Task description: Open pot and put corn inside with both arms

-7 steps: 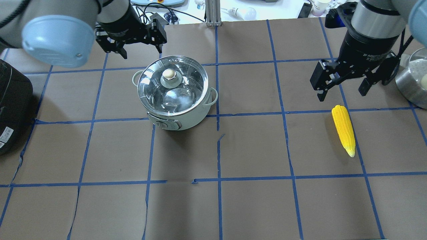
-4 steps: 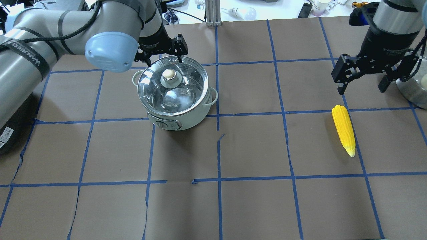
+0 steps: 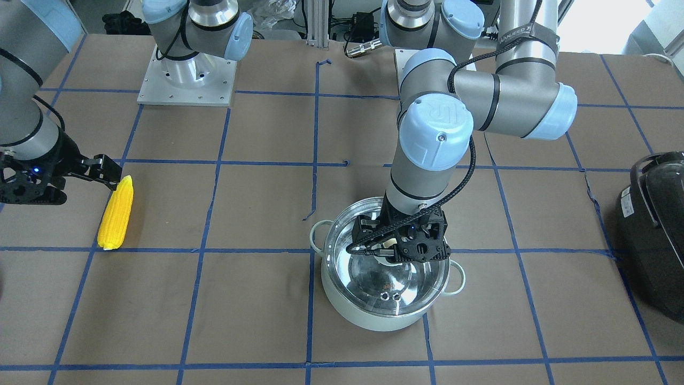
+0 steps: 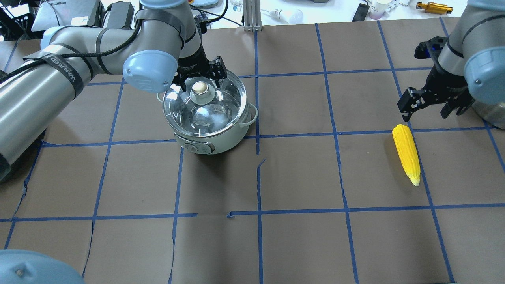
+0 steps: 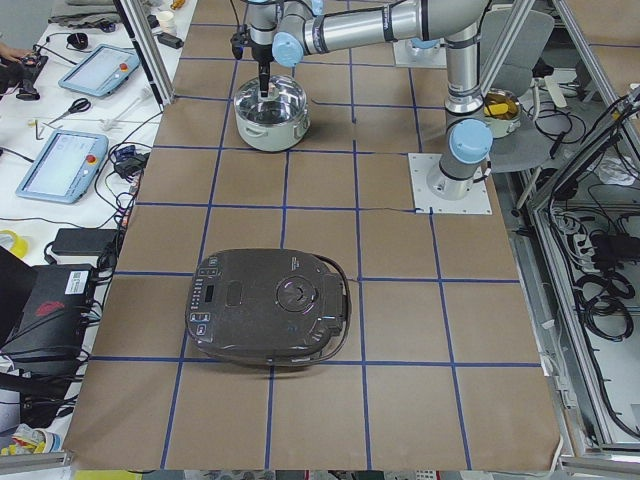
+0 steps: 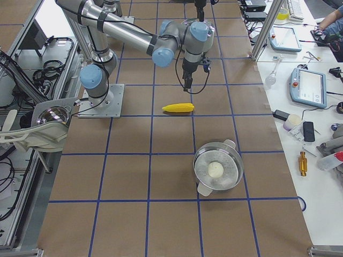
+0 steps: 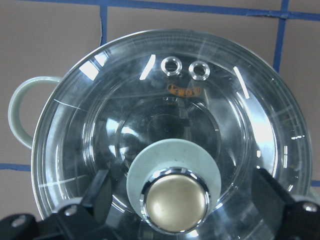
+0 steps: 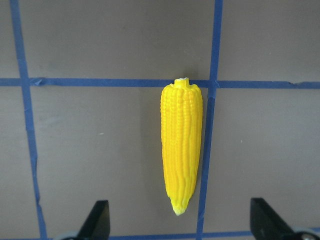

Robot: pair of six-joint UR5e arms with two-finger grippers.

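The pale mint pot (image 4: 221, 139) stands left of centre with its glass lid (image 4: 213, 114) on. My left gripper (image 4: 198, 80) is open over the lid. Its fingers (image 7: 100, 192) stand either side of the gold knob (image 7: 175, 200) without touching it. It shows over the pot (image 3: 374, 320) in the front view (image 3: 401, 250). The yellow corn (image 4: 406, 154) lies flat at the right, pale tip toward the robot. My right gripper (image 4: 426, 111) is open just beyond the corn's thick end. In the right wrist view the corn (image 8: 181, 150) lies ahead of the fingers (image 8: 97, 217).
A black appliance (image 3: 654, 224) sits at the table's left end and shows large in the exterior left view (image 5: 270, 305). A steel pot stands at the right end, close behind my right gripper. Blue tape lines grid the brown table.
My left gripper has moved right and down from behind the pot to straddle the lid's knob. My right gripper has shifted right and come lower, closer to the corn's thick end.
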